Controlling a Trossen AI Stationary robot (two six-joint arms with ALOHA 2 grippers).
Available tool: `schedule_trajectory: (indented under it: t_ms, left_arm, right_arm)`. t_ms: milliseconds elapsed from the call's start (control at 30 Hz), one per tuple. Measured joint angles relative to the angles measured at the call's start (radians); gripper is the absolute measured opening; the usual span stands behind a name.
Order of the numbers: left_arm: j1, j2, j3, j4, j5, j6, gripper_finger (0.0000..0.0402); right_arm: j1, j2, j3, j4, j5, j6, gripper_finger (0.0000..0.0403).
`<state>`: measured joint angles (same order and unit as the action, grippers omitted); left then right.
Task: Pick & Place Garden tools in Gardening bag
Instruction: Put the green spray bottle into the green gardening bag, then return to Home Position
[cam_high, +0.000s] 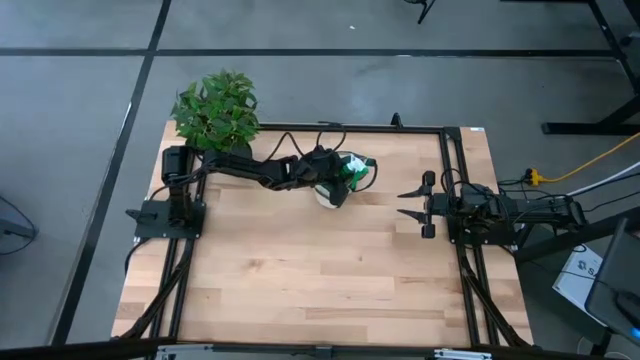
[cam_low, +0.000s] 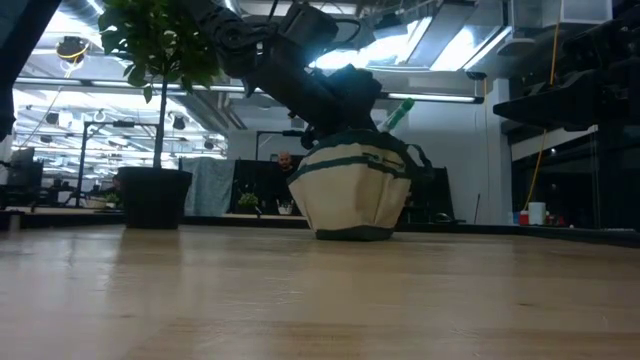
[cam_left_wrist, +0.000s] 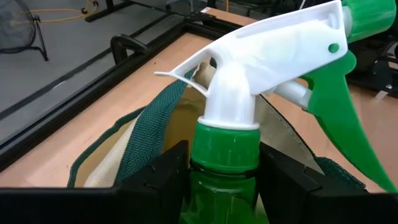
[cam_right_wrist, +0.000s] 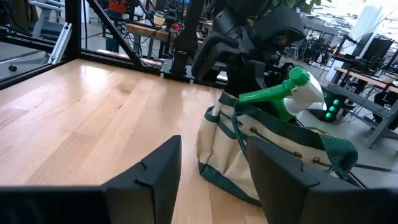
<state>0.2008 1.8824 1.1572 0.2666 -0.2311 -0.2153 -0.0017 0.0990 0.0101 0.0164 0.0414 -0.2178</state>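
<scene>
The gardening bag (cam_high: 352, 184), cream with dark green trim, stands at the table's far middle; it also shows in the low view (cam_low: 352, 195) and the right wrist view (cam_right_wrist: 242, 155). My left gripper (cam_high: 335, 182) is over the bag's open top, shut on a green spray bottle (cam_left_wrist: 261, 74) with a white head and green trigger. The bottle's head rises above the bag's rim (cam_right_wrist: 292, 90); its lower body is hidden. My right gripper (cam_high: 405, 203) is open and empty at the table's right side, pointing toward the bag. No other tool shows. My left gripper pinches the spray bottle's green neck (cam_left_wrist: 224, 177), just below the screw collar, between its two fingers (cam_left_wrist: 158, 174). The bottle stands about upright above the bag's opening (cam_left_wrist: 149, 130), its trigger pointing to the right in the left wrist view. Its lower body is hidden below the fingers.
A potted leafy plant (cam_high: 215, 110) in a black pot (cam_low: 153, 195) stands at the far left corner. A black frame rail (cam_high: 450, 190) runs along the table's edges. Bare wooden tabletop (cam_high: 300, 270) lies toward the near side.
</scene>
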Motion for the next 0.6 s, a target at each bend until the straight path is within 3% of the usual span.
schedule_trajectory:
  t_ms: [233,467,600]
  left_arm:
    - [0.000,-0.012,-0.001,-0.011,0.016,0.047,0.0196]
    - [-0.003,-0.109,-0.002,-0.030,0.098,0.076,0.0230]
    - [-0.013,-0.169,-0.002,-0.046,0.082,0.129,0.0231]
  right_arm:
    - [0.000,0.000,0.000,0.000,0.000,0.000,0.0185]
    - [0.000,0.000,0.000,0.000,0.000,0.000,0.0185]
    - [0.000,0.000,0.000,0.000,0.000,0.000,0.0185]
